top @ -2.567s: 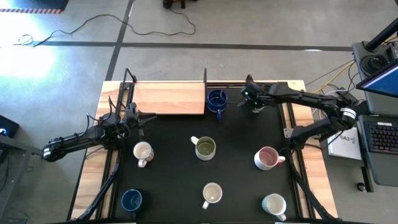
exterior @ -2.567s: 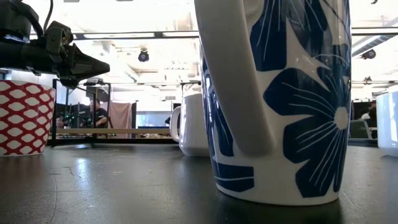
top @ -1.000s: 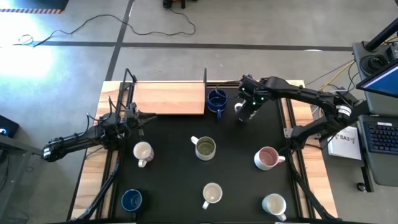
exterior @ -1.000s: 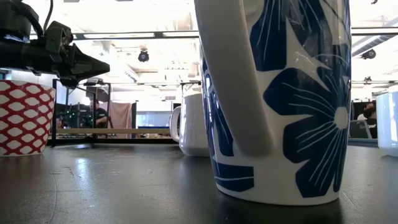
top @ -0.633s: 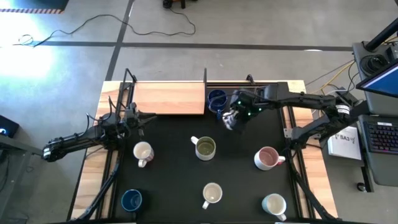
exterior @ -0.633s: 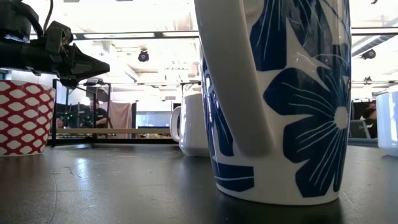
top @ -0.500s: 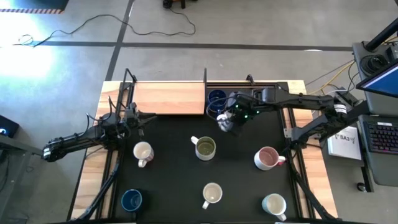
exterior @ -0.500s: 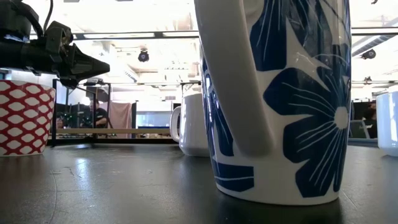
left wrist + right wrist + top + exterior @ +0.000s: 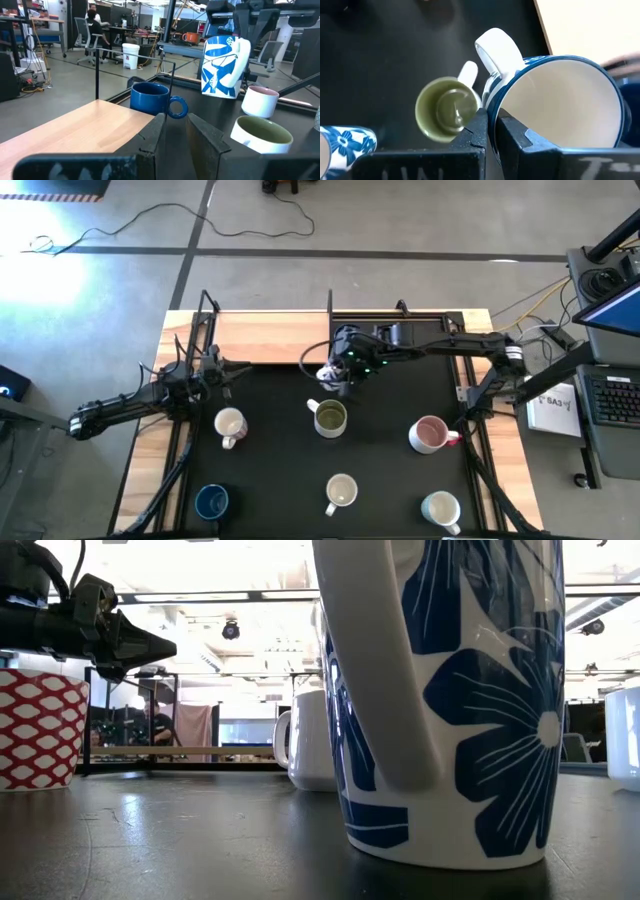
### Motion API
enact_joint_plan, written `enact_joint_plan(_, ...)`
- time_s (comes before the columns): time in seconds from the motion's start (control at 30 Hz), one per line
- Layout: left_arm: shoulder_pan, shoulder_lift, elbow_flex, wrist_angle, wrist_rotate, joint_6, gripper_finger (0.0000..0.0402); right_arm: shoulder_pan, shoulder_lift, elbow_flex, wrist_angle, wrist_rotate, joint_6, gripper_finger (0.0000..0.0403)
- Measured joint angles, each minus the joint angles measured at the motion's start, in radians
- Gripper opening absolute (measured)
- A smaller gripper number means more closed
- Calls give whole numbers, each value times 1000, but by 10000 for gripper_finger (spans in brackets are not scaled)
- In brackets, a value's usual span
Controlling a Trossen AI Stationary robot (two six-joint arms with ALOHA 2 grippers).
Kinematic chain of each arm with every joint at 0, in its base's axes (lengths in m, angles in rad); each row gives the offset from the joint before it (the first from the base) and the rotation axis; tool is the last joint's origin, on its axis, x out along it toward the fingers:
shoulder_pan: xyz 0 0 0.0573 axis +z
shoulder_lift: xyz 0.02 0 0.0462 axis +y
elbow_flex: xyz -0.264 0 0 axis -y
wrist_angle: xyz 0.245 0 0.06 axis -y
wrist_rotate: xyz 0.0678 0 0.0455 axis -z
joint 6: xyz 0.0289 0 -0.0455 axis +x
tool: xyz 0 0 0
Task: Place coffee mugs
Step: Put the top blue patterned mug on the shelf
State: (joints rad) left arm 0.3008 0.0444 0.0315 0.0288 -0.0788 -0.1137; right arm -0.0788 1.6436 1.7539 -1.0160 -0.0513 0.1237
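Observation:
My right gripper [image 9: 338, 368] is shut on a white mug with blue flowers [image 9: 222, 65] and carries it above the black mat, by the near right corner of the wooden board [image 9: 265, 338]. A dark blue mug [image 9: 150, 95] stands on the mat beside the board. On the mat stand an olive-green mug [image 9: 329, 418], a pink mug [image 9: 430, 434], a red-patterned mug [image 9: 229, 423], a second dark blue mug [image 9: 211, 501] and two pale mugs [image 9: 341, 492] [image 9: 440, 506]. My left gripper [image 9: 225, 370] hovers at the board's near left corner, narrowly open and empty. My right gripper holds the flowered mug by its rim [image 9: 492, 107], next to the handle [image 9: 495, 50]. One finger is inside the mug and one outside. The fingers come from above, pointing down. The mug hangs below them, lifted clear of the mat and a little tilted.
A black metal frame [image 9: 205, 315] edges the wooden board at the far left. A large blue-flowered mug [image 9: 450, 690] fills the low view. Cables and a laptop lie beyond the table's right edge [image 9: 610, 395]. Bare mat lies between the mugs.
My right gripper has carried the flowered mug toward the table's left edge and slightly nearer, from the far right of the mat past the dark blue mug to the board's near right corner. The mug has stayed clear of the mat.

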Motion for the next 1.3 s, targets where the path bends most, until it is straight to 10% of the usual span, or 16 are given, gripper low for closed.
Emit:
enact_joint_plan(0.5,0,0,0,0,0,0,62,2,214,326,-63,13,-235,13)
enact_joint_plan(1.3,0,0,0,0,0,0,62,-58,402,355,7,290,-491,13)
